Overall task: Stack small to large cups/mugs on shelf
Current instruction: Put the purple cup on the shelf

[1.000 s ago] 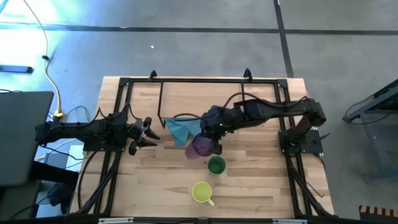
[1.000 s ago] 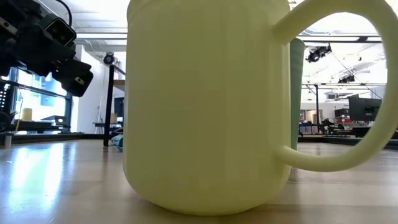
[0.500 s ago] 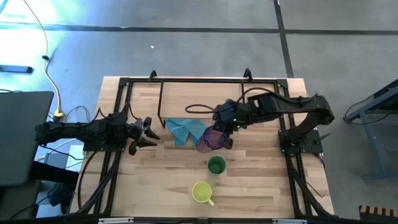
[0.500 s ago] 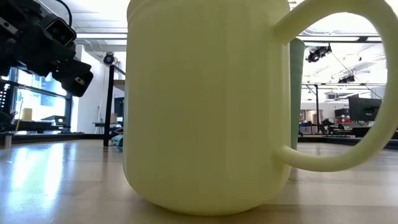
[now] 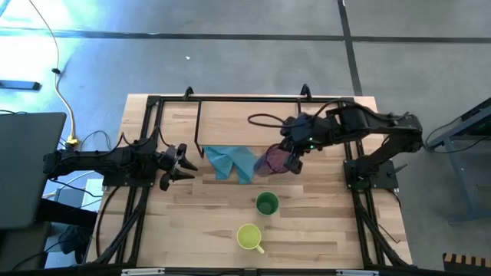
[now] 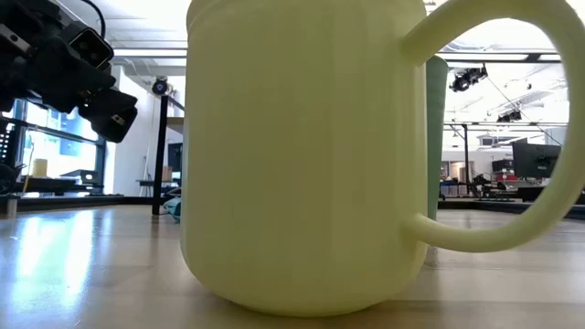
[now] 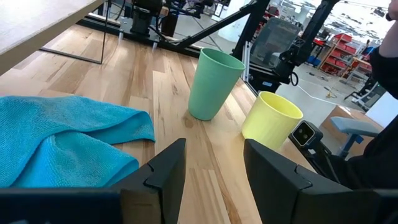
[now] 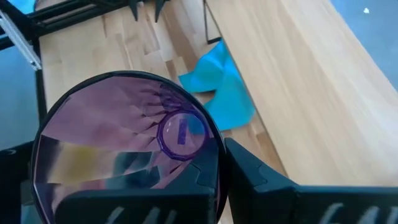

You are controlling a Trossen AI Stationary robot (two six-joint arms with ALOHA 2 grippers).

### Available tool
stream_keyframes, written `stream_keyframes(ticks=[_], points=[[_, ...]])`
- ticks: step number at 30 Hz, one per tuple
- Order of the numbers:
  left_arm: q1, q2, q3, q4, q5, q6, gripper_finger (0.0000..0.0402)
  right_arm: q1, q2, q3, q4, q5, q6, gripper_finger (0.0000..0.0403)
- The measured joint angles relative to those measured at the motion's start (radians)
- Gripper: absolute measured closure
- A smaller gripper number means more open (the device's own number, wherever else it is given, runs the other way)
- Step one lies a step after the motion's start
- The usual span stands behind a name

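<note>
Right jaws [image 5: 291, 162]: pinching the purple tumbler [image 5: 270, 160] at its rim, carried tilted on its side above the bench [image 5: 322, 230].
Purple tumbler: hangs in the air just beside the blue cloth [image 5: 230, 159]; in my right wrist view I look straight down its open mouth [image 8: 124, 149] to the round base, with the cloth [image 8: 221, 87] and the wood below.
Left jaws [image 5: 181, 163]: spread apart and holding nothing, parked at the left side of the bench, pointing toward the cloth.
Left wrist view: my two dark fingers [image 7: 165, 171] stand with a clear gap between them, the cloth [image 7: 68, 140] rumpled just ahead.
Green cup [image 5: 266, 204]: upright on the bench, nearer the front than the tumbler and apart from it; also seen from my left wrist [image 7: 213, 84].
Yellow-green mug [image 5: 248, 236]: upright near the front edge, handle toward the front; just beside the green cup but not touching it [image 7: 271, 120]. It fills the low view [image 6: 302, 155].
Shelf [image 5: 253, 119]: the light board toward the back of the bench, over the dark rail; none of the three cups stands on it.
</note>
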Motion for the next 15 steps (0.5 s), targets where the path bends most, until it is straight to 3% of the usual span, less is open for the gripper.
stream_keyframes(ticks=[15], points=[[0.0, 0.0, 0.0, -0.003, -0.026, 0.0, 0.0252, -0.135, -0.003, 0.013, -0.097, -0.023, -0.022, 0.0403]])
